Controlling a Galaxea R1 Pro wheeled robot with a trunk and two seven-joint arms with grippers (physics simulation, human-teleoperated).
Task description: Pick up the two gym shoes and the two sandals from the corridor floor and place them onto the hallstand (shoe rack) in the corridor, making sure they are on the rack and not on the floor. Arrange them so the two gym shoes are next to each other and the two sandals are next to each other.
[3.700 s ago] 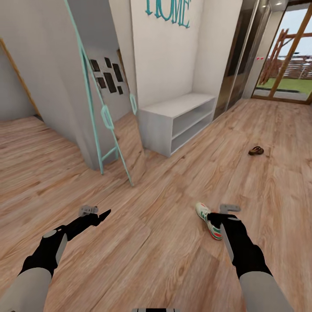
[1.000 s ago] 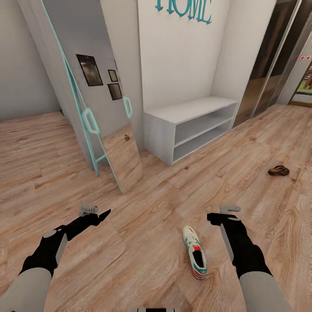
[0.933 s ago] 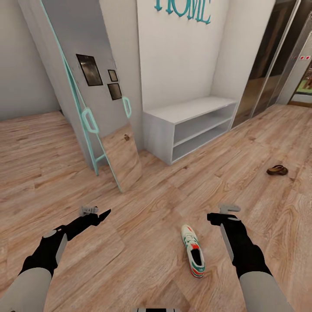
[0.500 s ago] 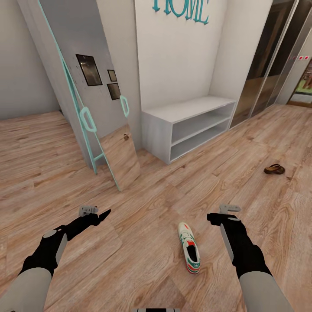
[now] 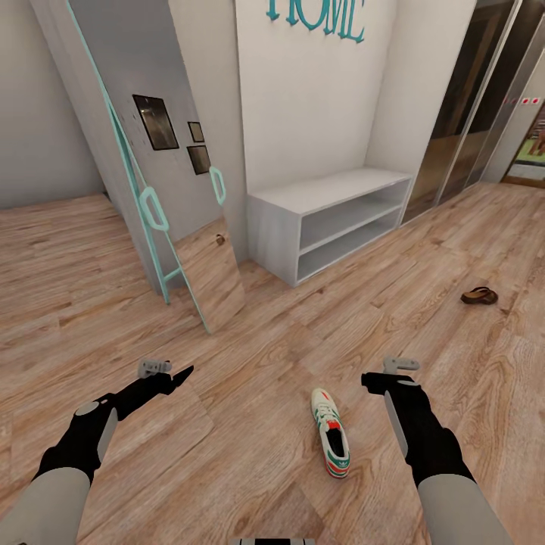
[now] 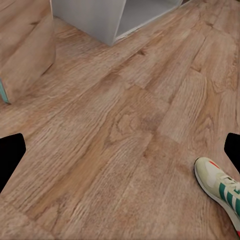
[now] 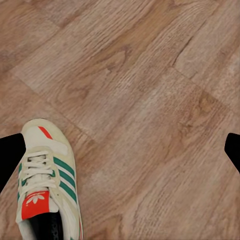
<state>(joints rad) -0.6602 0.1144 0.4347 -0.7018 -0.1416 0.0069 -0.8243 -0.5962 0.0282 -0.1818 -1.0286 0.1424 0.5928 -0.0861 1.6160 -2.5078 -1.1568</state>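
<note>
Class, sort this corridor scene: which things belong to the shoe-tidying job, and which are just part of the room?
Job: gym shoe, sandal, shoe rack, floor.
Room only: leaning mirror, HOME lettering, sliding doors.

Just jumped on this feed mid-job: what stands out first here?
A white gym shoe with green stripes lies on the wood floor between the two arms, nearer the right gripper. Beyond it stands the grey shoe rack against the wall under teal lettering, and one brown sandal lies far right.
</note>
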